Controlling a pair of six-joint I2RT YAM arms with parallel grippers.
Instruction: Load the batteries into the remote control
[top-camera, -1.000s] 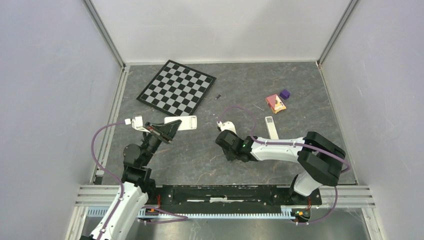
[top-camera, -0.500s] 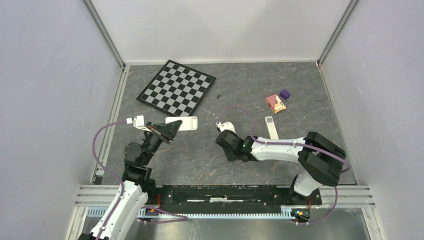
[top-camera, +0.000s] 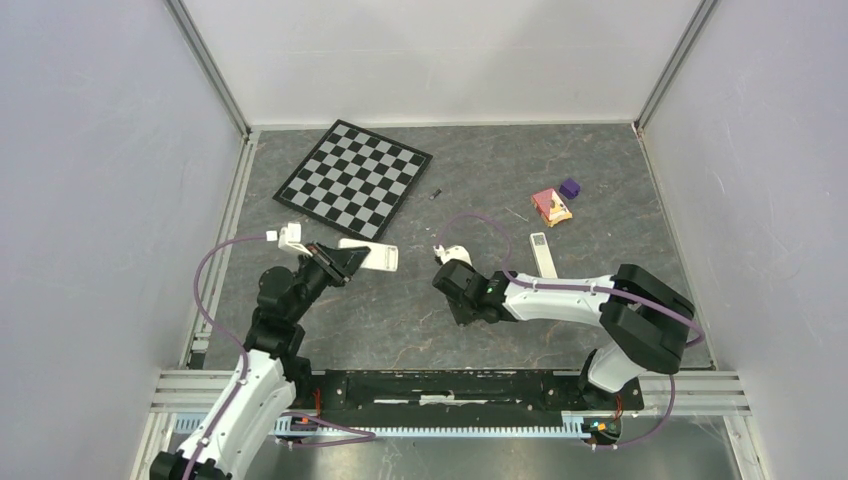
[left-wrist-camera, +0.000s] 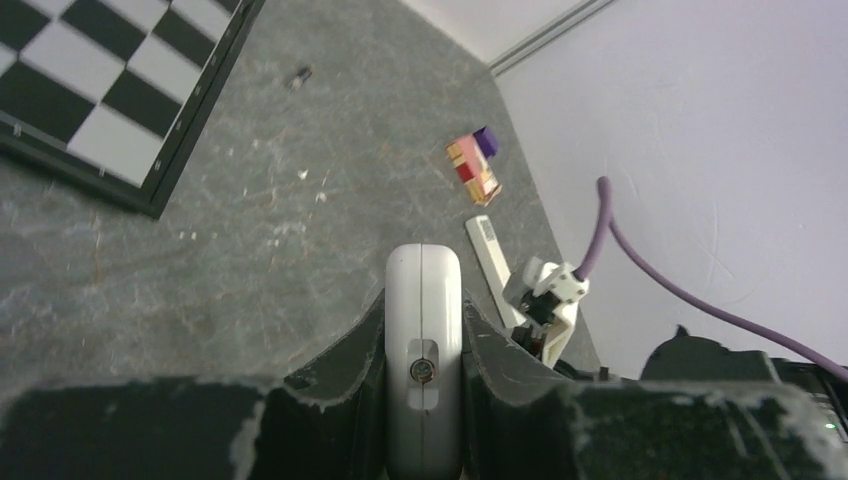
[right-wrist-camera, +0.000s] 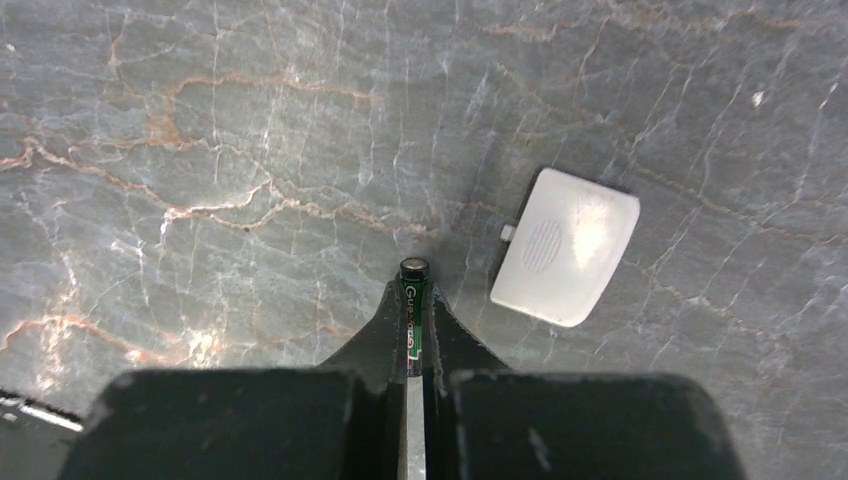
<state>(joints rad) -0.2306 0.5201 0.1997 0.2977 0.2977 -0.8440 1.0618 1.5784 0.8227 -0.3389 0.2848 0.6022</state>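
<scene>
Battery (right-wrist-camera: 414, 272), green wrap, is clamped in the right pincer (right-wrist-camera: 413, 305). It lies along the fingers with its capped end poking past the tips, low over the middle of the desk (right-wrist-camera: 200, 150); can't tell if it touches. The white battery cover (right-wrist-camera: 565, 245) lies flat just beside it, apart. The remote (left-wrist-camera: 423, 300) is clamped edge-on in the left pincer (left-wrist-camera: 423, 315), apparently raised, toward the desk's left edge; can't see which way the bay faces. A second battery (top-camera: 436, 193) lies loose toward the far edge, near the chessboard (top-camera: 355, 175). Step in hand, I'd say: carry this cell to the remote. Lift straight so the cover isn't dragged. Left holds the remote rigid, bay toward the right arm. Lead with the spring-side end at a shallow angle, then press flat. The grip looks thin, so slipping is the risk; go slow.
</scene>
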